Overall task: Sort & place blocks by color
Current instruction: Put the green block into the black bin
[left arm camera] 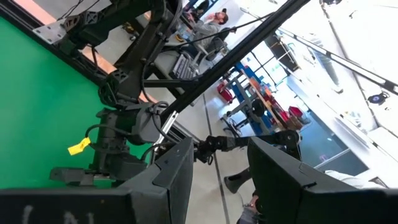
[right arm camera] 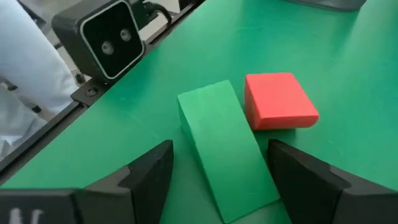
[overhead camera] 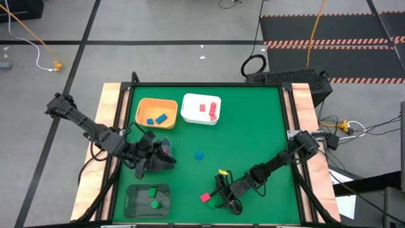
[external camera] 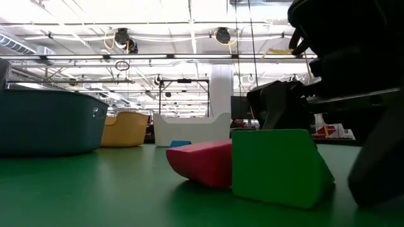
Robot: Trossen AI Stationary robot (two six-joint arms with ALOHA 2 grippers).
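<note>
Two dark fingers of the right gripper (right arm camera: 221, 180) stand wide apart astride a green block (right arm camera: 225, 149) on the table (right arm camera: 348, 74), not clamping it. Touching that green block lies a red block (right arm camera: 278, 101). Well apart, the left gripper (overhead camera: 163, 155) hangs part-open, empty.

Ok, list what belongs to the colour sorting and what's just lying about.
Job:
green block between the open right claw fingers
red block
blue block
orange bin, white bin, grey bin

Lying about:
camera at the table edge
yellow tag
</note>
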